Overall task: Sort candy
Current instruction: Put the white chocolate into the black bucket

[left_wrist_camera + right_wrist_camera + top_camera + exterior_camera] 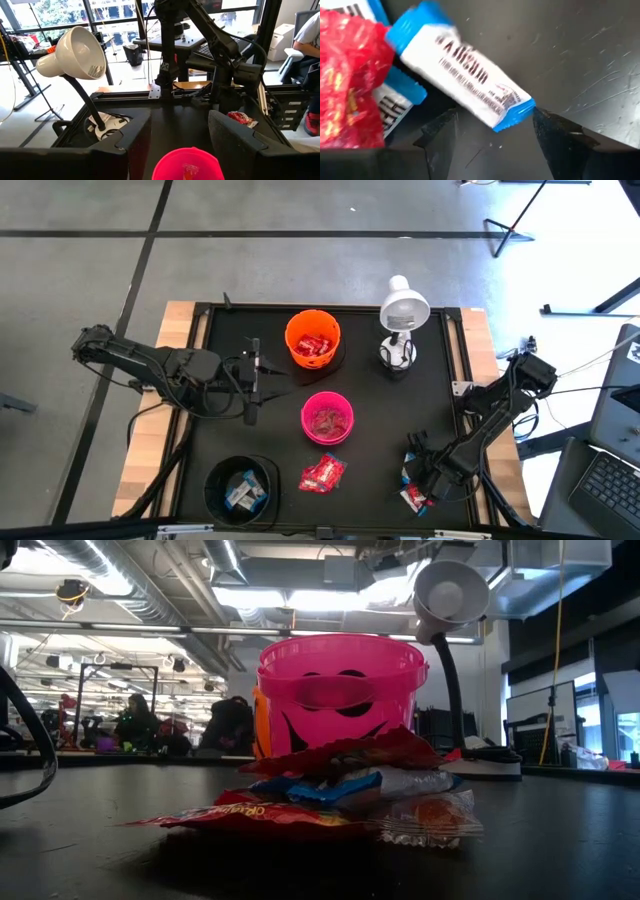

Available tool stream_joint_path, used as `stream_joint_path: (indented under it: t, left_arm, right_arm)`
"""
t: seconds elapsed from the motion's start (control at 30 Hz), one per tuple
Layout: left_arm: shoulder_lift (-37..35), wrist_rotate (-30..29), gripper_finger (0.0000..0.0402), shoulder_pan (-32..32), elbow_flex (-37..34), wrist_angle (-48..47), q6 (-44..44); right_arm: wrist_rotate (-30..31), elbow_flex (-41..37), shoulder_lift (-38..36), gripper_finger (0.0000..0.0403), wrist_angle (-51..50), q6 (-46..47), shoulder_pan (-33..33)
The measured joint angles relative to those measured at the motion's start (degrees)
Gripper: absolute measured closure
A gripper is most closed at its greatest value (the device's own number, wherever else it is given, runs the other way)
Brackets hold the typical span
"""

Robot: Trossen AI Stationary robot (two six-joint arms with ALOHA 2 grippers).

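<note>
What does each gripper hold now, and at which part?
Nothing is held. The right gripper is open just over a blue-and-white candy, its fingers astride one end. The left gripper is open and empty, near the pink bowl.

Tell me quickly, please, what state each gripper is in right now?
Left gripper: open, holding nothing, to the left of the pink bowl.
Right gripper: open, low over a blue-and-white candy by the table's right edge, not gripping it yet.

Red candy (pixel 347 85) cut off edgewise
</note>
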Motion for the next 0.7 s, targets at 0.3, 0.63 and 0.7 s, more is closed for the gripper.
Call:
stream_joint_path:
  t: [0.3,0.63,0.7]
  left_arm:
    - [0.0,0.0,0.0215,0.0,0.0,0.0,-0.2]
    - [0.0,0.0,0.0215,0.0,0.0,0.0,-0.4]
    - [0.0,0.0,0.0215,0.0,0.0,0.0,-0.4]
  right_arm:
    - [3.6,-0.2,0.3,0.018,3.0,0.2,-0.1]
    - [5.8,-0.3,0.4,0.0335,2.4,3.4,-0.3]
    - [5.8,-0.3,0.3,0.0366,2.2,4.7,-0.3]
